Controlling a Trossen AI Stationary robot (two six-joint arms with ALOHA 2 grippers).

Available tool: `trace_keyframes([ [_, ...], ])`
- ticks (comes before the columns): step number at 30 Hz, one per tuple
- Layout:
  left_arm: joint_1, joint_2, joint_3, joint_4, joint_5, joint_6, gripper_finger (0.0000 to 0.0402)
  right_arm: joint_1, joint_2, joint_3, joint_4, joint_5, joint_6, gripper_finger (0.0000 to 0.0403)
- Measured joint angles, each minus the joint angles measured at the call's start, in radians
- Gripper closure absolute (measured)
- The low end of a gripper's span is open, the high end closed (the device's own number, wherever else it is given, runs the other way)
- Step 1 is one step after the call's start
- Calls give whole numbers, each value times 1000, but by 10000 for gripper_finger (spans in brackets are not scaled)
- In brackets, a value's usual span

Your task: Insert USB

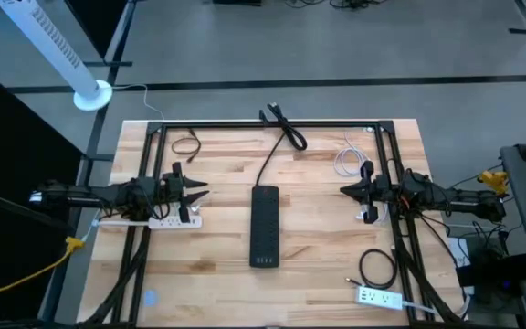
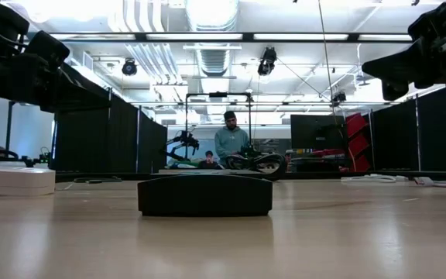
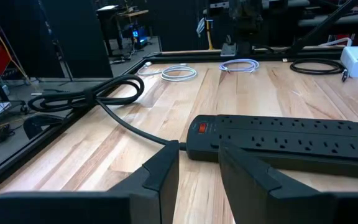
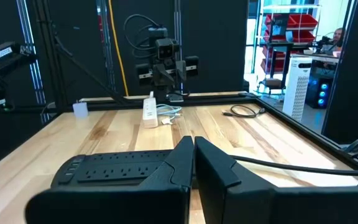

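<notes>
The desk (image 1: 217, 283) carries a black power strip (image 1: 264, 227) at its centre, cord running to twelve o'clock. The left hand (image 1: 190, 190) hovers at nine o'clock, fingers narrowly apart and empty, above a white power strip (image 1: 167, 221). The right hand (image 1: 352, 191) hovers at three o'clock, nearly closed, empty. No USB is held, so I judge the task not yet started: next, pick up a cable, perhaps the white cable coil (image 1: 347, 161) at two o'clock. No containers show on the desk.
</notes>
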Motion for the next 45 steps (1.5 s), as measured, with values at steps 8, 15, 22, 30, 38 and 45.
trace_keyframes([
  [8, 0, 0, 0, 0, 0, 0, 299, 1, 52, 34, -85, 8, 85, 403],
  [15, 0, 0, 0, 0, 0, 0, 299, 1, 234, 292, -117, 45, -68, 403],
  [22, 0, 0, 0, 0, 0, 0, 299, -1, 450, 589, -224, 71, 76, 403],
  [30, 0, 1, 0, 0, 0, 0, 299, -1, 673, 926, -491, -80, 140, 403],
  [38, 0, 0, 0, 0, 0, 0, 299, -2, 862, 1126, -555, -87, 49, 403],
  [45, 0, 1, 0, 0, 0, 0, 299, -9, 1036, 1194, -557, -79, -71, 403],
])
